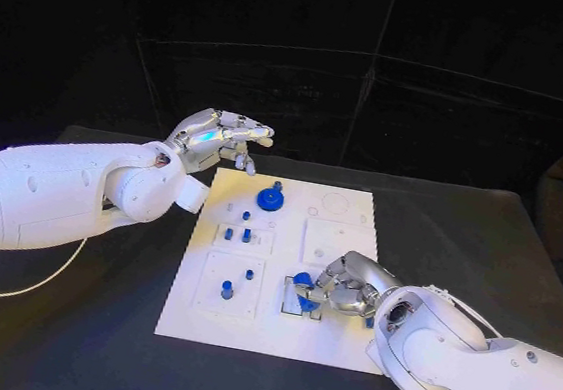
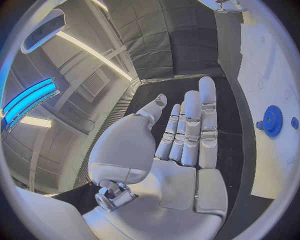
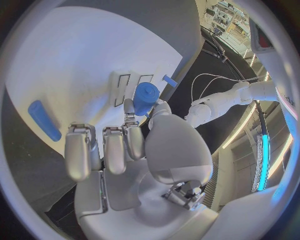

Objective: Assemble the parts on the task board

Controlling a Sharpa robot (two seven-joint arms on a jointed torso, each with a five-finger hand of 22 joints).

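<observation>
Right hand [image 1: 348, 285]: nearest the robot, low over the near-right part of the task board [image 1: 328, 350]; fingers curled round a blue cylinder part [image 3: 145, 98] — pinched betw. thumb and fingers, its free end toward the board
Slotted fixture [image 3: 127, 89]: pale block w/ two narrow slots, just past the held part in the right wrist view; judged the seat for it
Key relation: held part sits at the fingertips, long axis roughly across the fingers, pointing at the fixture; gap betw. part and fixture cannot be told
Nearer arm: right, by a wide margin; left well apart from that work spot
Loose bar [image 3: 44, 120]: blue, oblong, flat on the board, apart from the right hand
Mid-board pegs [image 1: 237, 234]: small blue pieces standing in the left column of recesses — about 5 seen in head view, exact count uncertain
Blue gear [image 1: 271, 197]: 1, at the far-left part of the board
Left hand [image 1: 221, 139]: farthest, raised past the far-left board corner; holds nothing, fingers long and nearly straight, side by side
Count: hands 2, board 1, gear 1, held cylinder 1, loose bar 1
Risk (judgement): part could tilt on seating if axis not squared to the slot
</observation>
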